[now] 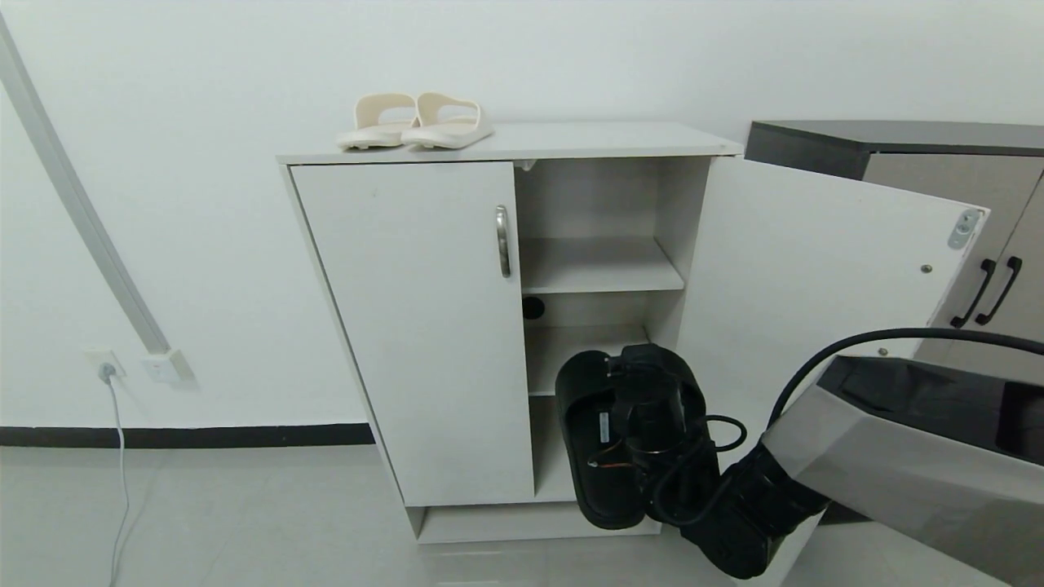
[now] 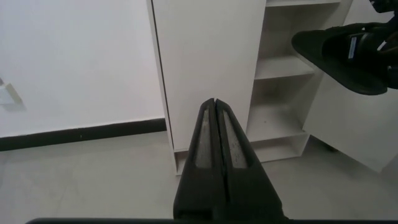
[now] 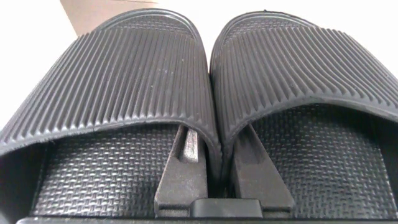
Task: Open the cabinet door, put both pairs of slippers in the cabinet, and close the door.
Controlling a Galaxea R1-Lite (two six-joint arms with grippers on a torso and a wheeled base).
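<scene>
Head view: A white cabinet [image 1: 571,140] stands against the wall with its left-hand door [image 1: 408,326] shut and its right-hand door [image 1: 799,269] swung wide, baring the shelves [image 1: 599,265] inside. A pair of cream slippers [image 1: 416,122] sits side by side on the cabinet top, above the shut door. The right gripper [image 1: 652,408] holds a pair of black slippers [image 1: 599,440] in the air in front of the open compartment, level with its lower shelves, soles towards the cabinet. A grey cabinet [image 1: 897,155] stands beyond the open door, and a cable hangs from a wall socket [image 1: 104,364] well off to the left.

Left wrist view: The left gripper [image 2: 214,109] hangs above the tiled floor [image 2: 93,174] in front of the cabinet [image 2: 205,62], its two fingers pressed flat together with nothing between them. The black slippers [image 2: 339,56] hang in front of the open compartment, off to one side of the shut door.

Right wrist view: Seen close, the black slippers [image 2: 339,56] [image 3: 124,81] lie side by side, ribbed straps uppermost. The right gripper [image 3: 217,140] has one finger [image 3: 183,168] under each strap, squeezing the two adjoining strap edges between them, so both slippers are carried in one narrow pinch.
</scene>
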